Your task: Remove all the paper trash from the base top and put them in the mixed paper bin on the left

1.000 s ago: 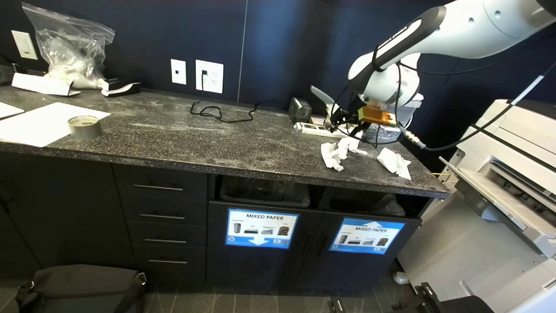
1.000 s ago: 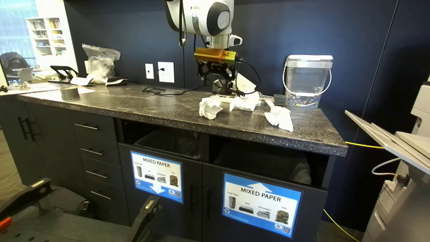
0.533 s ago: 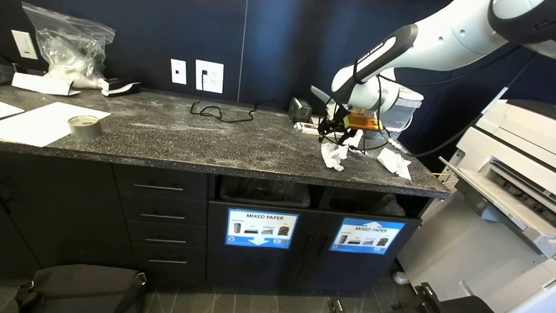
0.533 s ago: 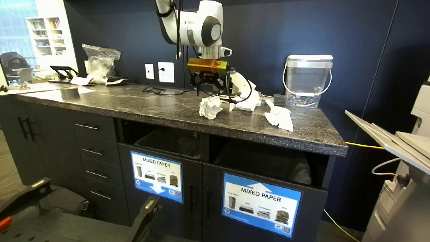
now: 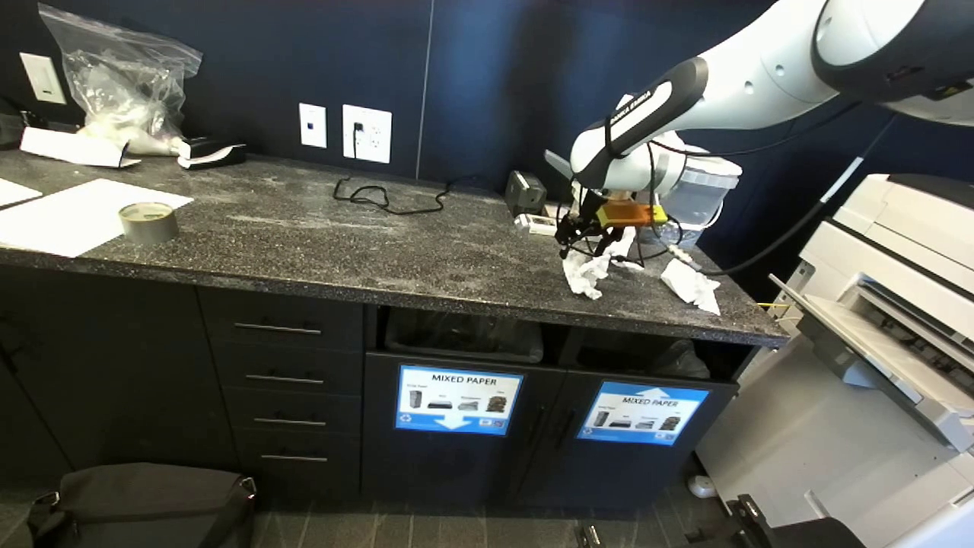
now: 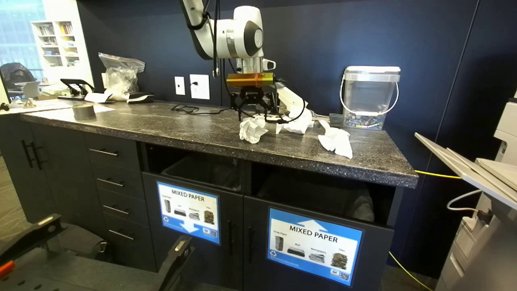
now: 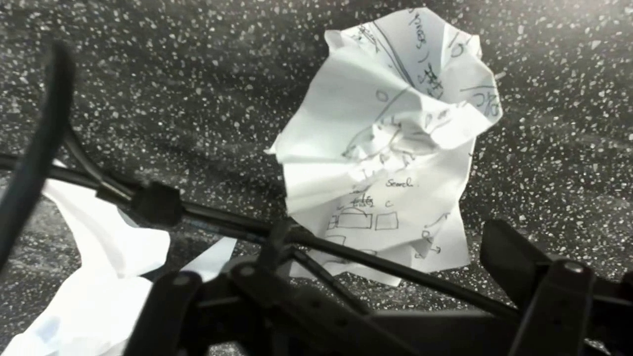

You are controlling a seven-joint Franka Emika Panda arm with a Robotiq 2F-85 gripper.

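Speckled countertop below, the bent arm points downward, claw spread near crumpled paper.

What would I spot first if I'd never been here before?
Probably the big white arm, stretched over the counter. Close by its open tool lies crumpled paper with pen scribbles on it. Next, maybe, the two blue-and-white signs on the dark doors underneath.

Countertop: dark grey, light speckles. Crumpled paper: white, dark handwriting. Gripper: black. Arm: white, black sections. Signs: blue and white. Wall: dark blue.
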